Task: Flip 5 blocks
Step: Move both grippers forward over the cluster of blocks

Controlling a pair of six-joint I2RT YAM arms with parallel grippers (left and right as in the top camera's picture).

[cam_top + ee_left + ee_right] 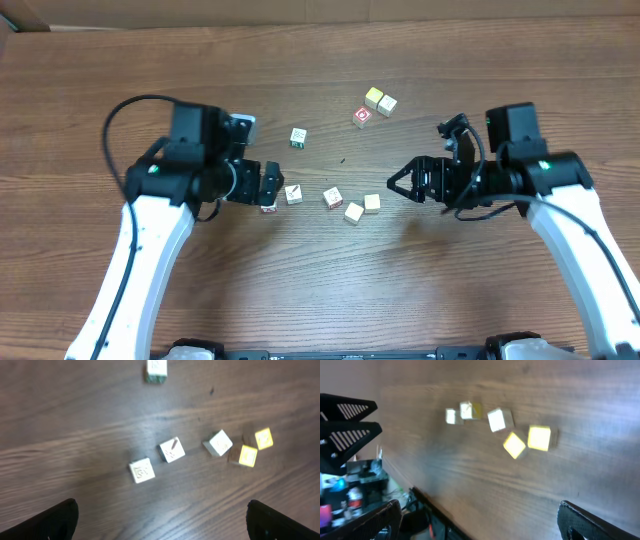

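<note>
**Five pale wooden blocks on the worktop, seen from overhead and from both wrists.** The blocks [333, 197] lie in a loose, slightly sagging row on the brown wood-grain worktop [300, 290], between the two arms. Each rests flat on one face.

- **Leftmost block** [268, 207]: from overhead it sits just beside the tip of the left gripper [270, 186]. The left wrist view shows it lying clear ahead of the fingers.
- **Second block** [294, 194]: just to the right of the leftmost, with a short dark diagonal mark on its top face.
- **Middle block** [333, 197]: it stands apart from its neighbours on both sides and is turned slightly against the row.
- **Fourth block** [354, 212] and **rightmost block** [372, 203]: they lie corner to corner, just beside each other. Whether they touch cannot be told.

Farther from the arms lie other cubes.

- A green-marked cube [298, 137] sits alone, beyond the second block.
- A red-framed cube [362, 117] lies near a yellow-topped and a white-topped cube, which touch one another.

The left gripper points toward the row with its jaws spread wide and nothing between them. The right gripper [398, 181] faces the row from the opposite side, well apart from the rightmost block. In its wrist view the fingers stand at the far corners of the picture, fully spread and empty. The blocks are blurred in the right wrist view, and their printed marks cannot be read.
</note>
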